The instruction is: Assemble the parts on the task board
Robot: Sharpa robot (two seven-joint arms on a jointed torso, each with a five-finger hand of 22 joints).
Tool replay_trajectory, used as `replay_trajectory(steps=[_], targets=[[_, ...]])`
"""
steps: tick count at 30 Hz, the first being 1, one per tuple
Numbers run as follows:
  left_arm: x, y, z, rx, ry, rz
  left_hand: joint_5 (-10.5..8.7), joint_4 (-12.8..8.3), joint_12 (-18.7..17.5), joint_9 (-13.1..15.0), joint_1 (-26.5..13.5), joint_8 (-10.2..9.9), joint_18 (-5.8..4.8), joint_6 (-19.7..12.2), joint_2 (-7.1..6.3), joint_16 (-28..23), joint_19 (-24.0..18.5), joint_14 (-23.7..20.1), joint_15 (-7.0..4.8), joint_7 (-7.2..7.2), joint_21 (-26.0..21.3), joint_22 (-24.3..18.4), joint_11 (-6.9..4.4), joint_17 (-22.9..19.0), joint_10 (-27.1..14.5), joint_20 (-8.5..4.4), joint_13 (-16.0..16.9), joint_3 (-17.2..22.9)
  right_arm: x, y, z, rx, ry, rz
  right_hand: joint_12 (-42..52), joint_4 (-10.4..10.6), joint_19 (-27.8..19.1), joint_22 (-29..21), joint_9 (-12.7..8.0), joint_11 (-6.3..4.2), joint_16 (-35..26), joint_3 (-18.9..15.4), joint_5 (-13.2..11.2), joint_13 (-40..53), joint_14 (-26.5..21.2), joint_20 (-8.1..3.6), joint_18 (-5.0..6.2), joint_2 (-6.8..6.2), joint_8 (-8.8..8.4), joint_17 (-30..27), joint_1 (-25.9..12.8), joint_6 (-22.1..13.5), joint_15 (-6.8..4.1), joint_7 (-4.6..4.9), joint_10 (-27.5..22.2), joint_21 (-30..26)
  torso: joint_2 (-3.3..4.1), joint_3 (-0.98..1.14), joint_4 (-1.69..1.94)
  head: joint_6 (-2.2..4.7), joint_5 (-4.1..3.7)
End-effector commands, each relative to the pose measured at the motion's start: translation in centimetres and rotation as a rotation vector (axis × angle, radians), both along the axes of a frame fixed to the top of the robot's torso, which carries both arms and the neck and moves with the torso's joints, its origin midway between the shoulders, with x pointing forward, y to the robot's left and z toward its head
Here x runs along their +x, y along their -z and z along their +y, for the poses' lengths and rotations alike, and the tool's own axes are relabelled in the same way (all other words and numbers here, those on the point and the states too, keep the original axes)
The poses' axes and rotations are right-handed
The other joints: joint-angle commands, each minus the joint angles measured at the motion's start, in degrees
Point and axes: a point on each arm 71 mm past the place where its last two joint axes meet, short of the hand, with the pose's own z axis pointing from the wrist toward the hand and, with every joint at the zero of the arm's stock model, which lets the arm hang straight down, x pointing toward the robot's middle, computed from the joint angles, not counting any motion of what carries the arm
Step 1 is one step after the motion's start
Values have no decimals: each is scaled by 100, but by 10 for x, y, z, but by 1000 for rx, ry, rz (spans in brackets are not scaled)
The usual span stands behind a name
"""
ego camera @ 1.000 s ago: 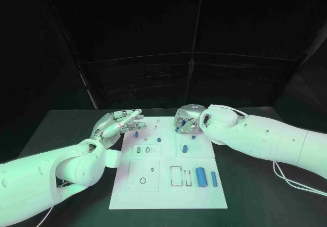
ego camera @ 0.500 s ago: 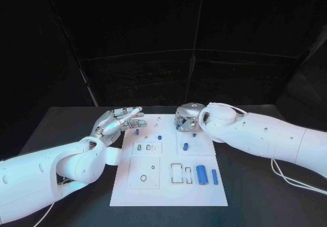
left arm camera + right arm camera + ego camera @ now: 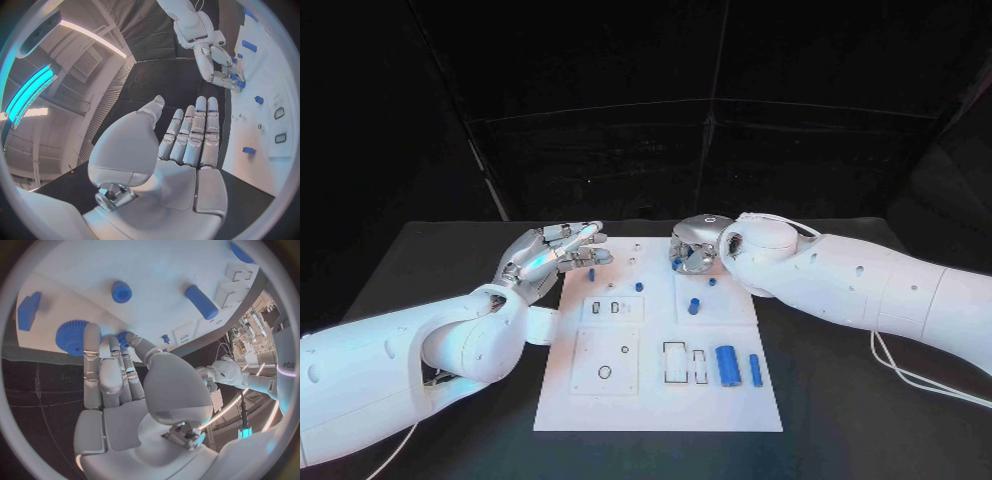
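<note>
Centrally, the task board [image 3: 656,400] is seen on the table [image 3: 848,400] with blue parts [image 3: 727,363] on it, the right hand [image 3: 692,250] touching a gear [image 3: 74,337] at its far edge without gripping, the left hand [image 3: 557,252] held empty, fingers extended.

right robot hand [image 3: 692,252] hiding far-edge blue parts

White rounded arms [image 3: 401,350], silver hands [image 3: 548,252], thin white cable [image 3: 920,375].
</note>
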Motion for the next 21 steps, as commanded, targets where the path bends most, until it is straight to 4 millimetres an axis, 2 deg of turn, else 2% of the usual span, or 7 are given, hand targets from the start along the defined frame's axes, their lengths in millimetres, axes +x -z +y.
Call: replay_trajectory(steps=[1,5,9,15,21], targets=[[0,-2,0,-3,1,-20,-8,-42,-37,-8,11,-28,22,8,63,-17,42,44,7,201,-40,-7,13,9,-5,-5,-10,-11,0,-3,1,9,-13,-29,49,2,-47,21,19,-22,83,109,-92,13,178,8,121,104,47,83,49,110,-48,-14,89,53,5,-5,-3,-16,6],[0,-2,0,-8,12,-16,-8,-45,-39,-8,11,-30,21,8,64,-19,42,43,7,202,-41,-9,14,9,-7,-5,-10,-10,-4,-9,3,70,-37,-88,75,0,-31,70,25,-51,213,268,-64,26,199,3,120,127,79,262,105,226,-80,-25,198,144,6,-2,3,-17,13],[0,-2,0,-10,18,-14,-8,-45,-39,-8,11,-30,21,8,64,-19,42,43,7,202,-41,-9,14,9,-7,-5,-10,-10,-5,-14,6,112,-37,-132,67,34,-37,88,22,-51,243,308,-85,25,198,4,118,112,77,291,72,248,-79,-22,211,177,11,-16,5,-6,19],[1,-2,0,-10,19,-14,-8,-45,-39,-8,11,-30,21,8,64,-19,42,43,7,202,-41,-9,14,9,-7,-5,-10,-10,1,-20,11,174,8,-198,31,119,-55,111,7,-40,306,374,-115,14,200,14,116,90,46,370,-4,236,-67,-10,189,219,20,-7,9,15,37],[0,-4,-2,-15,22,-22,-8,-56,-43,-8,10,-36,21,9,76,-28,42,40,9,204,-48,-14,15,8,-9,-4,-10,-3,8,-19,25,194,19,-195,13,145,-64,121,1,-32,336,403,-126,9,202,20,116,61,28,406,-27,224,-61,-4,170,238,36,-13,20,2,49]])
